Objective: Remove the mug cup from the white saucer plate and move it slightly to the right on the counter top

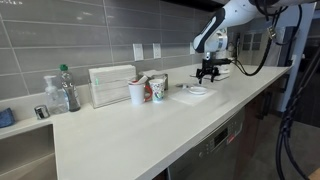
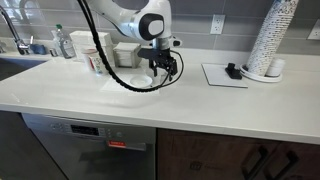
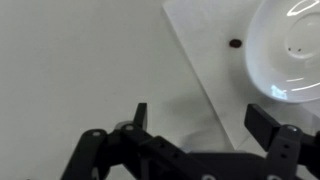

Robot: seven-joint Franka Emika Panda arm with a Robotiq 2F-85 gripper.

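Observation:
The white saucer plate lies on a flat white square mat on the cream counter top. It also shows in an exterior view. In the wrist view the saucer looks bare, with only a small dark speck on the mat beside it. I cannot make out the mug cup in any view. My gripper is open and empty. It hovers just above the mat's edge, beside the saucer, and shows in both exterior views.
A taller white cup and a red-and-green patterned cup stand by a white rack. Bottles stand further along. Another square mat and a tall stack of cups are on the counter.

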